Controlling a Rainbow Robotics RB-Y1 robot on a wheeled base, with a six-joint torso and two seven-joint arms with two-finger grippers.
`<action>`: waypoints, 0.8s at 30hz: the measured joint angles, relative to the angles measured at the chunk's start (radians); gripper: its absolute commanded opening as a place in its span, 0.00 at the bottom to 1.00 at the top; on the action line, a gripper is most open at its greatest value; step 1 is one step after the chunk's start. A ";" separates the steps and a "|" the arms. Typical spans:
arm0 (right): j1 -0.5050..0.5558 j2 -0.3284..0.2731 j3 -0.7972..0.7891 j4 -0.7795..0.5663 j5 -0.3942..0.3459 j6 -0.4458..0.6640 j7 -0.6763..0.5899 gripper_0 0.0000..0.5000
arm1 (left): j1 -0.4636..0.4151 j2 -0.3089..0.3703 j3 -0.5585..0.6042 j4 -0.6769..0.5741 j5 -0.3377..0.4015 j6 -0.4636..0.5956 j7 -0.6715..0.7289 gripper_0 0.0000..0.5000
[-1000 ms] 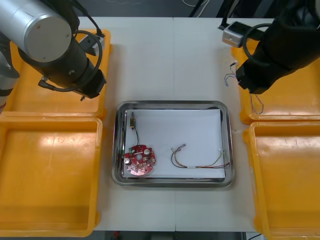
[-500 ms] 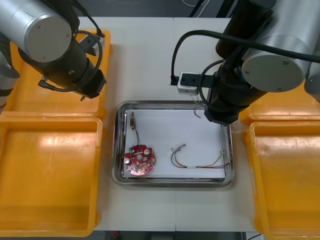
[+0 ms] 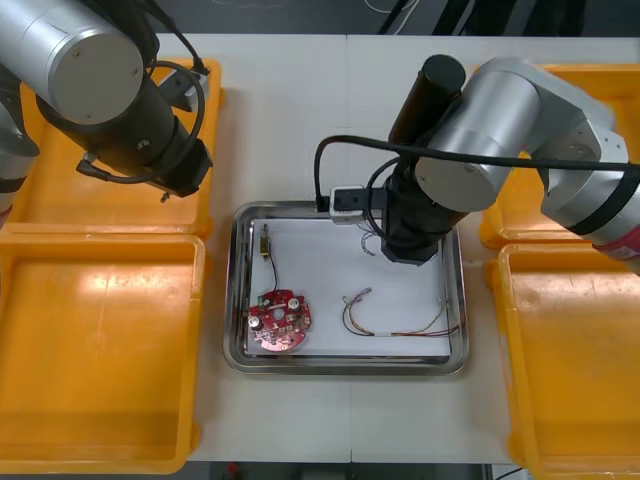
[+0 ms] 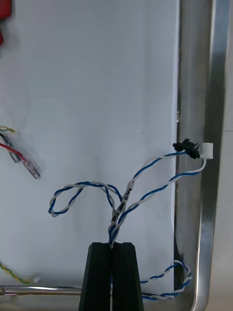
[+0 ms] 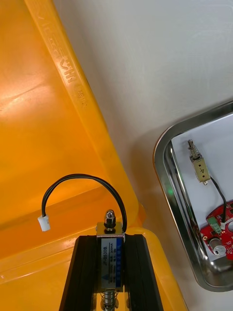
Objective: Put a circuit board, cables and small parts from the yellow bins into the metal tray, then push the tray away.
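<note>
Tray had board, red/yellow cable, 1 small metal part. Right gripper pinched blue/white cable above it; left gripper, over upper-left yellow bin, clamped 2nd small metal part. Push TBD.

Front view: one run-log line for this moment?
right gripper: shut on twisted blue and white cable, over metal tray | left gripper: shut on small metal part with black cable, over yellow bin

From steeply above, I see my right arm reaching over the far right part of the metal tray, with a twisted blue and white cable dangling under its wrist. Inside the tray lie a round red circuit board, a red and yellow cable and a small metal part. My left arm hangs over the far-left yellow bin.
</note>
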 measured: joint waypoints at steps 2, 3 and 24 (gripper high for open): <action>0.000 0.000 0.019 0.026 0.000 -0.002 0.008 0.00 | 0.000 0.000 0.000 0.000 0.000 0.000 0.000 0.00; 0.000 0.000 0.027 0.036 0.000 -0.006 0.008 0.00 | 0.000 0.000 0.000 0.000 0.000 0.000 0.000 0.00; 0.000 -0.001 0.142 0.118 0.039 -0.168 0.008 1.00 | 0.000 0.000 0.000 0.000 0.007 0.000 0.001 0.00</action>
